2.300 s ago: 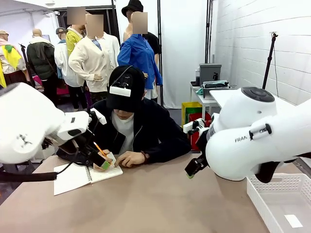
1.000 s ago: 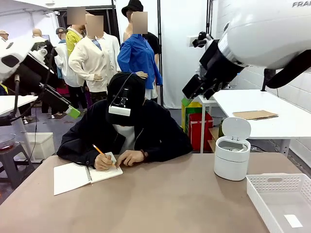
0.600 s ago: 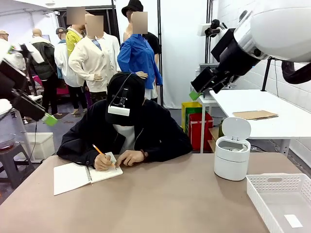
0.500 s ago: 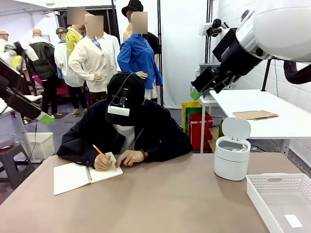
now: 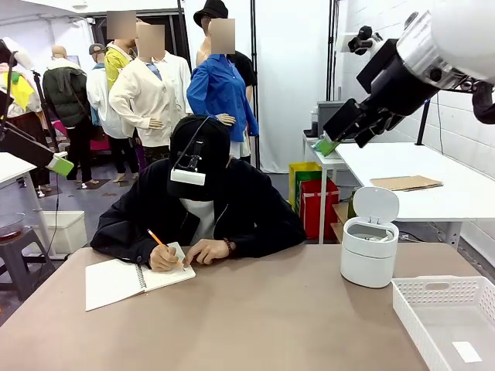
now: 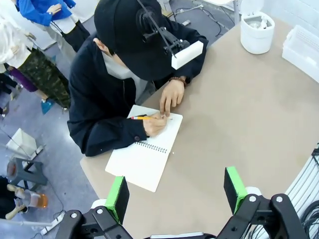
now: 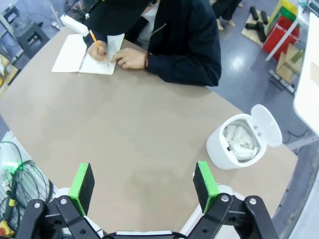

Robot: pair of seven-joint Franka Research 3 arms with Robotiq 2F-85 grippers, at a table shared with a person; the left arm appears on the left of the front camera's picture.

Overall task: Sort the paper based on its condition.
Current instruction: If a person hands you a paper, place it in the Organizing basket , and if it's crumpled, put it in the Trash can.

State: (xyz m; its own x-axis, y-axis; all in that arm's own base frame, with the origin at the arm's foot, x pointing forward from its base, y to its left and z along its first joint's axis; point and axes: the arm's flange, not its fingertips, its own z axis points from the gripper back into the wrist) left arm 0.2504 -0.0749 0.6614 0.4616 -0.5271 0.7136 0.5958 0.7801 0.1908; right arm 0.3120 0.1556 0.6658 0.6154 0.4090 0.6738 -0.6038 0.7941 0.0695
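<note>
Our left gripper [image 6: 174, 191] and right gripper [image 7: 143, 181] hang high over the table [image 5: 263, 325], jaws wide apart, gripping nothing. Nearest us, at four o'clock, a tray [image 5: 441, 292] holds one flat slip [image 5: 467, 352] of paper. Beyond it, at two o'clock, the open bin [image 5: 366, 267] holds crumpled wads [image 7: 238, 141]. Farther still, at ten o'clock, a person's hand [image 5: 164, 259] writes in a notebook [image 5: 112, 282].

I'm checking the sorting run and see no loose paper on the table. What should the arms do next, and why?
Probably wait, arms high. The left gripper and right gripper hang open and empty, and the person's hand is writing in the notebook; the paper in sight already lies in the bin and the tray.
</note>
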